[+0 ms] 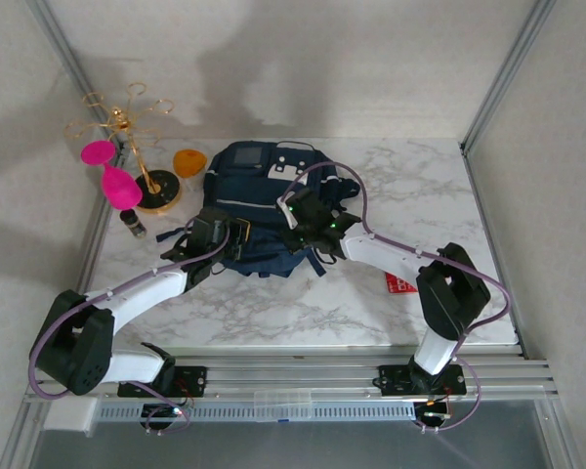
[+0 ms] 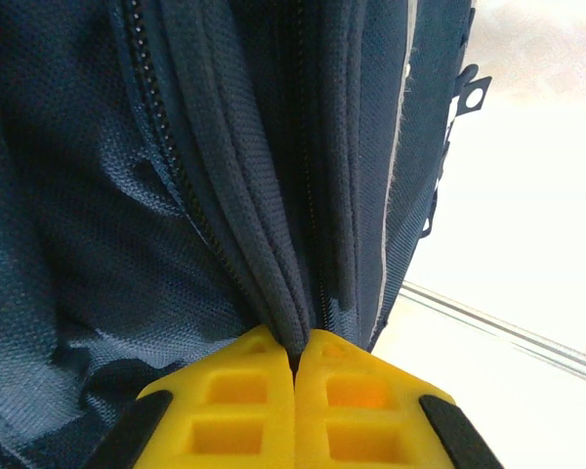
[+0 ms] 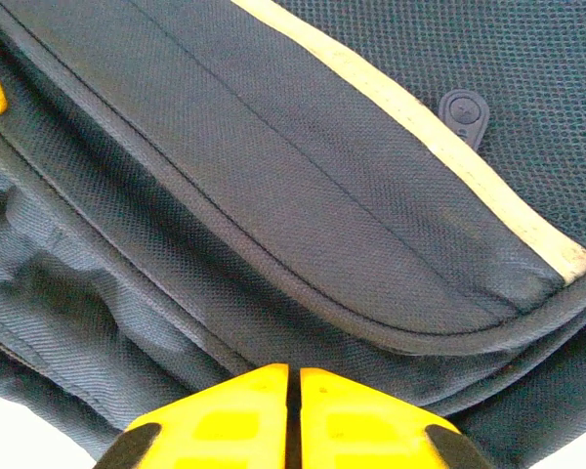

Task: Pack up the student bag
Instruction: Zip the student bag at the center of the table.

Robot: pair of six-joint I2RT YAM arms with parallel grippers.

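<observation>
Left gripper, at six o'clock, pinches a fold of the bag; right gripper is closed, its hold unclear. A pinch this thin may slip when pulled.

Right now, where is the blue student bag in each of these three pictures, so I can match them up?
Top external: the student bag lies mid-picture on the far half of the marble table.
Left wrist: the student bag is close up, left edge to right of centre, with its zipper running down.
Right wrist: the student bag is close up, its flap slanting from upper left to lower right.
Shared landmark: the bag's pale stripe.
</observation>
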